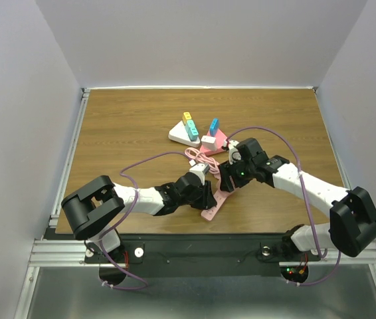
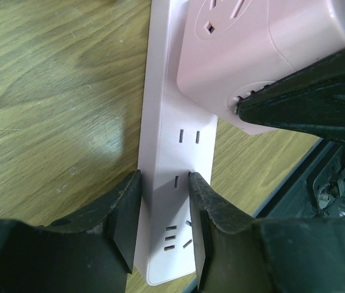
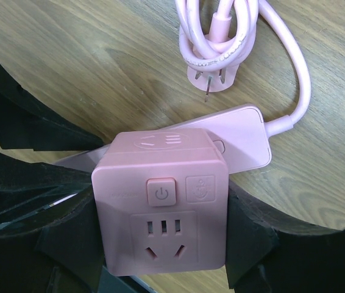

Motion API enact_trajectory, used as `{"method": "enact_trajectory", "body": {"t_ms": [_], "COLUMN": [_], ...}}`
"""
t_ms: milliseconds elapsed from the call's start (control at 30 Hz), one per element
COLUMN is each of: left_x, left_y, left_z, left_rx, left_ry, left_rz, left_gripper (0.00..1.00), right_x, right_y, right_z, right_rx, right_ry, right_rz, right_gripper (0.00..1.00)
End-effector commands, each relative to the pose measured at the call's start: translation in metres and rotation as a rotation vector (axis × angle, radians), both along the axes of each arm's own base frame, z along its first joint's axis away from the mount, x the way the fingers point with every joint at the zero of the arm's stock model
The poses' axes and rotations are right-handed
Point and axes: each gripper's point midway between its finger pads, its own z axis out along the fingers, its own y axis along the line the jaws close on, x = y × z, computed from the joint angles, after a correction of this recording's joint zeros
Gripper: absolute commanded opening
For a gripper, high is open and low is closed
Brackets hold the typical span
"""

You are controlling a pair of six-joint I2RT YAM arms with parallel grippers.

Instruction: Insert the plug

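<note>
- Left wrist view: the left jaws pinch a pink power strip [image 2: 174,146] across its narrow width near its rounded end, one black pad [image 2: 124,213] on each long edge. The strip lies flat on the wooden counter [image 2: 56,91].
- Just past that grip, a pink cube plug [image 2: 264,43] sits over the strip's top face, round socket faces showing. A dark finger [image 2: 306,97] of the other arm lies against its side. Whether its pins are in the strip's slots cannot be told.
- Right wrist view: the right jaws clamp the cube plug [image 3: 160,201] from both sides, black pads [image 3: 245,238] tight to its walls. The face shown carries a power button above a row of slots and a three-pin socket.
- Beyond the cube, the strip's [image 3: 245,137] rounded end sticks out. From it a pink cord [image 3: 300,79] loops away into a tied coil [image 3: 218,36], which ends in a plug with bare metal pins [image 3: 209,88].
- Top external view: both arms meet over the strip [image 1: 212,207] at the near middle of the counter [image 1: 121,126], the coil [image 1: 198,158] just behind them.
- Farther back, apart from the arms, stand a white strip [image 1: 181,136] with yellow and teal plugs [image 1: 189,123], and beside it a pink base [image 1: 218,141] with a blue plug [image 1: 214,125] and a white block [image 1: 208,141].
</note>
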Motion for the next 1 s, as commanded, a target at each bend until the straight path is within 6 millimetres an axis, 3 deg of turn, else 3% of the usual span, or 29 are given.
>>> {"method": "enact_trajectory", "body": {"t_ms": [0, 567, 967], "left_x": [-0.031, -0.031, -0.009], "left_y": [0.084, 0.097, 0.117], "left_z": [-0.083, -0.087, -0.071], "left_rx": [0.394, 0.398, 0.429], "left_ry": [0.130, 0.178, 0.158], "left_rz": [0.018, 0.088, 0.206], "left_gripper": [0.00, 0.00, 0.00], "right_x": [0.009, 0.007, 0.007], "right_y": [0.006, 0.009, 0.006], "right_z": [0.007, 0.001, -0.005], "right_rx": [-0.001, -0.021, -0.087], "right_ry": [-0.036, -0.015, -0.015], "right_rz": [0.025, 0.067, 0.093], "right_gripper": [0.01, 0.00, 0.00]}}
